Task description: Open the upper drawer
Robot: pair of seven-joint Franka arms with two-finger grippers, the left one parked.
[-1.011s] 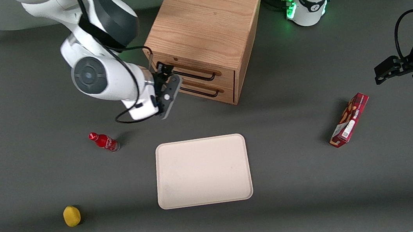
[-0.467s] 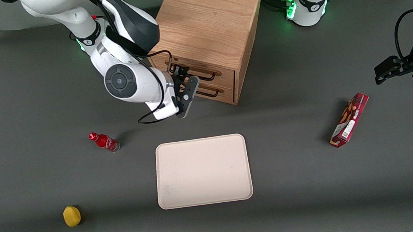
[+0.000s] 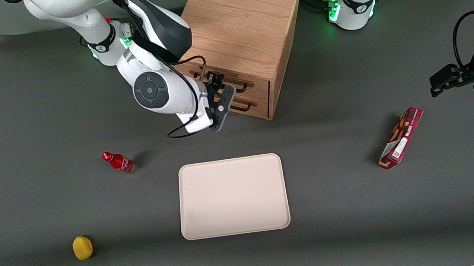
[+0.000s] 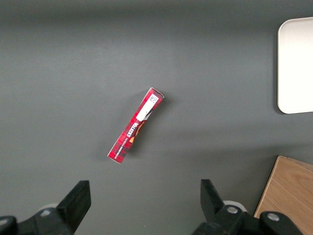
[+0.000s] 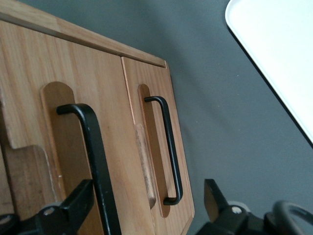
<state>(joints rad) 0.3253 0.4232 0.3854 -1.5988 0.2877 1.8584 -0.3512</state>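
Note:
The small oak cabinet (image 3: 236,20) stands at the back middle of the table. Its upper drawer (image 3: 258,86) is shut flush, with its black wire handle (image 3: 243,88) partly covered by my hand. The lower drawer (image 3: 256,105) below it is shut too. My right gripper (image 3: 222,90) is open and empty, right in front of the drawer fronts. In the right wrist view the gripper (image 5: 144,208) has its jaws spread wide. The upper drawer's handle (image 5: 93,161) runs between them, close to one fingertip (image 5: 73,203). The lower handle (image 5: 169,147) lies nearer the table.
A beige tray (image 3: 232,196) lies nearer the camera than the cabinet and shows in the right wrist view (image 5: 279,58). A red bottle (image 3: 119,162) and a yellow fruit (image 3: 82,247) lie toward the working arm's end. A red snack box (image 3: 401,137) lies toward the parked arm's end.
My right arm has swung along the cabinet front toward the parked arm's end. The gripper has gone from the cabinet's corner to the drawer handles. The drawers have not moved.

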